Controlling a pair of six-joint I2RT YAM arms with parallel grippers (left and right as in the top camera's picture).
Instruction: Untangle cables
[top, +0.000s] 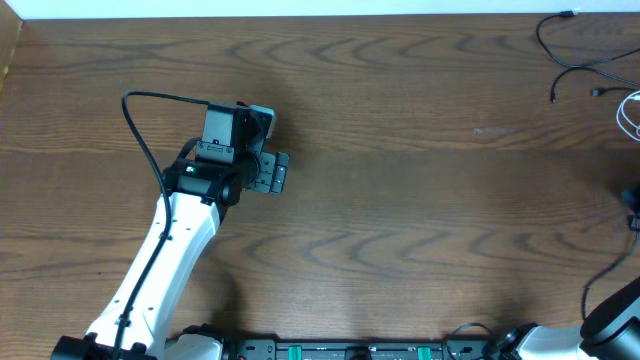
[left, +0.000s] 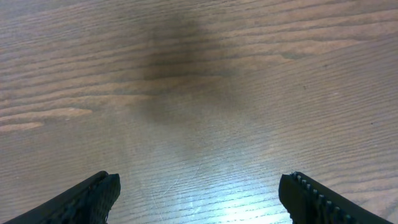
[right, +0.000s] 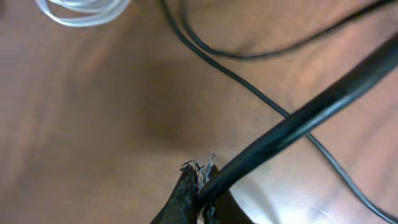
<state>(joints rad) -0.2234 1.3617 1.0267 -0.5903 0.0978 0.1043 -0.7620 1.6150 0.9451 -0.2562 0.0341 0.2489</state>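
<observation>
Black cable (right: 298, 118) in closed right pincer (right: 200, 179) — left pincer (left: 200, 185) apart over open wood (left: 186, 93).

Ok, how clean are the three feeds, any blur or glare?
Overhead: sharp, evenly lit, though the cables are cut by the right edge. Left wrist: table in focus, dark shadow patch up top, glare low between the jaws. Right wrist: blurry, black cable near the lens and white coil both soft.

The left arm (top: 170, 250) has a white link, black joints, a black wire (top: 140, 130) looping at 10 o'clock, and a black end effector (top: 272, 145).
</observation>
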